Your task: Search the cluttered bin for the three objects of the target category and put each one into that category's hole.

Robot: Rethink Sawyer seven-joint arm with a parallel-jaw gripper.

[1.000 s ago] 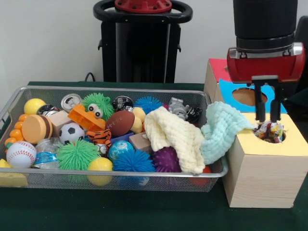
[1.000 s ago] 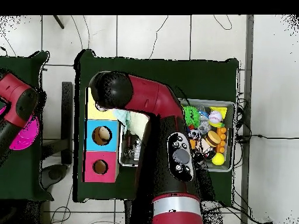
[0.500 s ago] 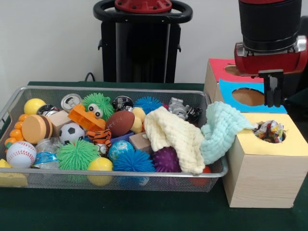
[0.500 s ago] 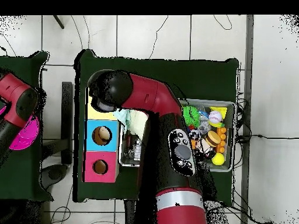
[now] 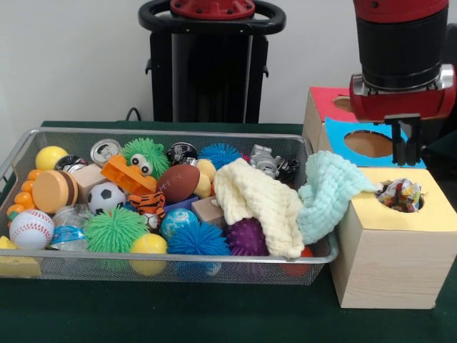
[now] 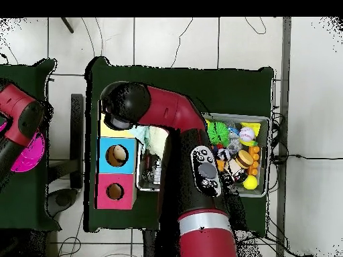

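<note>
- Three cloths are showing in the front view: the dotted white cloth [image 5: 400, 194] is sitting bunched in the hole [image 5: 401, 202] of the yellow-topped box [image 5: 389, 246], the pale teal cloth [image 5: 327, 193] is draping over the right end of the wire bin [image 5: 178, 266] and touching that box, and the cream cloth [image 5: 258, 204] is lying just left of it inside the bin.
- Three cut-outs are lining up in the overhead view: yellow, blue [image 6: 116, 155] and red [image 6: 114, 191].
- The arm [image 6: 179, 134] is covering the yellow top and the bin's left half in the overhead view.
- The fingers [image 5: 405, 141] are hanging above and behind the hole, close together, holding nothing, clear of the dotted cloth.
- The green counter [image 5: 178, 311] is carrying the bin and boxes.
</note>
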